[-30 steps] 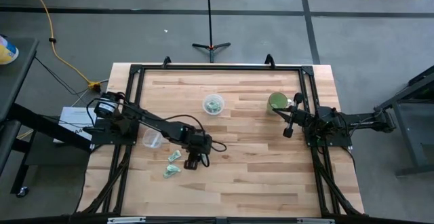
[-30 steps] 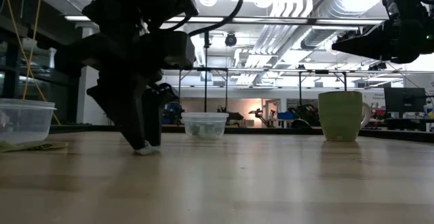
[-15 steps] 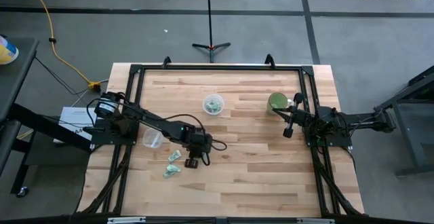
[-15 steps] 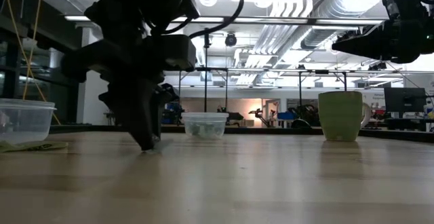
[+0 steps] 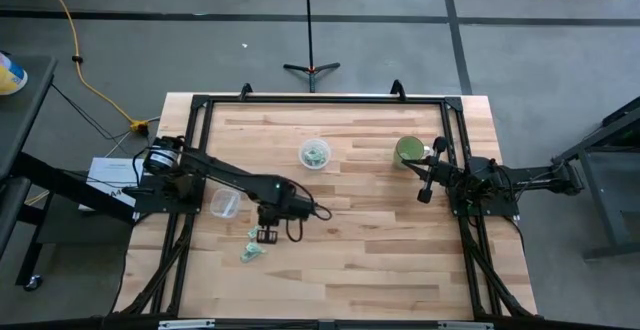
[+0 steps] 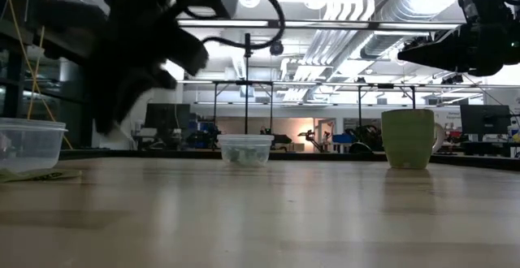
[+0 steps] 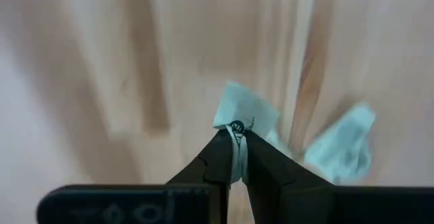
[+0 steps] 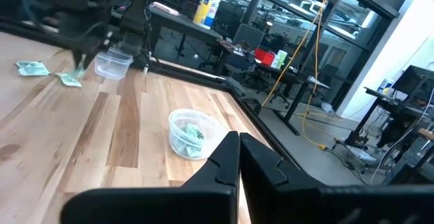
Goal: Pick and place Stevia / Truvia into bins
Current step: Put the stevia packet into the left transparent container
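Middle bin holds sachets (several).

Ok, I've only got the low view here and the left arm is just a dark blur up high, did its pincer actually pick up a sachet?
Observer: Yes. In the left wrist view the left pincer is shut on one sachet, pinched at its edge.
Operator: Any sachets left on the table?
Observer: The high view shows two loose ones, beside that pincer near the left edge.
Operator: Which bin is closest to it?
Observer: From above, the clear cup nearest the left arm; the other clear cup sits mid-table and already holds sachets.
Operator: And the right arm?
Observer: Its right pincer hangs shut beside the green cup, holding nothing.
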Controlling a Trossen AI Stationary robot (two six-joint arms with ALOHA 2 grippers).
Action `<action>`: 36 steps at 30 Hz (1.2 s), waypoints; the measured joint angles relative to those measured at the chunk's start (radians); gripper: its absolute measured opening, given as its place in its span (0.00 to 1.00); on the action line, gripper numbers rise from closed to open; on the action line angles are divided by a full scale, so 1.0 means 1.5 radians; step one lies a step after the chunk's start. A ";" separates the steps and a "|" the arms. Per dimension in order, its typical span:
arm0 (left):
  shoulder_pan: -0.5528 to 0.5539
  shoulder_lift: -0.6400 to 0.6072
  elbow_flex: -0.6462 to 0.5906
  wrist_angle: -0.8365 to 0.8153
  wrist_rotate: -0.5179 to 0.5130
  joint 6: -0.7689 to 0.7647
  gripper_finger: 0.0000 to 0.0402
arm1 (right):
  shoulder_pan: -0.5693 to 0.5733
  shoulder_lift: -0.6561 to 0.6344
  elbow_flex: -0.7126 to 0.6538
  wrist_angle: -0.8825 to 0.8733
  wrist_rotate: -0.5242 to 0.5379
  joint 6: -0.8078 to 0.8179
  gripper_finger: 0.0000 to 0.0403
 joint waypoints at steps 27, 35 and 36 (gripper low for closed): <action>0.000 -0.068 -0.116 -0.280 -0.038 -0.178 0.14 | 0.000 0.000 0.000 0.000 -0.001 -0.007 0.00; 0.000 -0.073 -0.146 -0.285 -0.079 -0.243 0.50 | 0.000 0.000 0.000 0.000 -0.001 -0.007 0.00; 0.000 -0.073 -0.146 -0.284 -0.080 -0.243 0.54 | 0.000 0.000 0.000 0.000 -0.001 -0.007 0.00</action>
